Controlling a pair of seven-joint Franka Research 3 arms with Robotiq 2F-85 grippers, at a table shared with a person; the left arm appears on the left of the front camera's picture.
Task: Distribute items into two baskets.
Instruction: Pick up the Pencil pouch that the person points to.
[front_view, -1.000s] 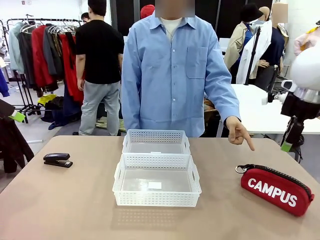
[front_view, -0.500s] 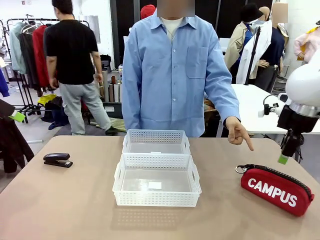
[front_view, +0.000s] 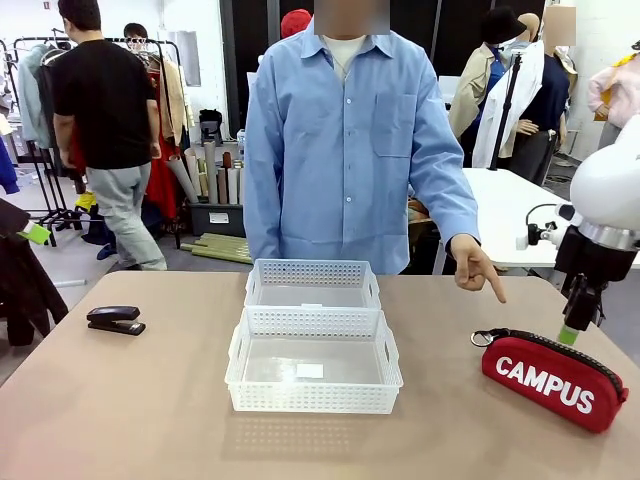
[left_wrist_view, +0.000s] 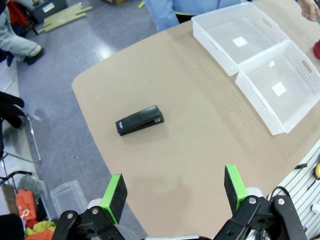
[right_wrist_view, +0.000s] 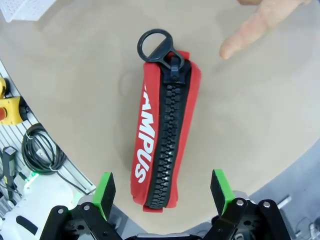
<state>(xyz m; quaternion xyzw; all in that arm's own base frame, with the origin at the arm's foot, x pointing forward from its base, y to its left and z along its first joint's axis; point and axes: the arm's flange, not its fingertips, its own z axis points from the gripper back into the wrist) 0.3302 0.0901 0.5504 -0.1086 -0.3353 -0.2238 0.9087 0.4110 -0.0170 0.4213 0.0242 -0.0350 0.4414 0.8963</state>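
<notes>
Hovering just above red CAMPUS pouch (right_wrist_view: 165, 130) at table (front_view: 150, 400) right: right end effector (right_wrist_view: 162, 186), jaws wide, holding nothing. Left end effector (left_wrist_view: 175, 192): jaws wide, holding nothing, well apart from black stapler (left_wrist_view: 140, 120) at table left. Centre: two baskets of about the same size touching, one behind the other. Person's hand (front_view: 475, 268): pointing down near pouch.

right arm (front_view: 612, 180): was a white rounded shell, grey ring, black wrist, thin black cable beside it | right gripper (right_wrist_view: 162, 192): was black bolted linkage with green pads (right_wrist_view: 104, 192) | left gripper (left_wrist_view: 174, 192): looked the same, black with green | person (front_view: 345, 150): wore a light-blue buttoned long-sleeved shirt with chest pocket, white top beneath
</notes>
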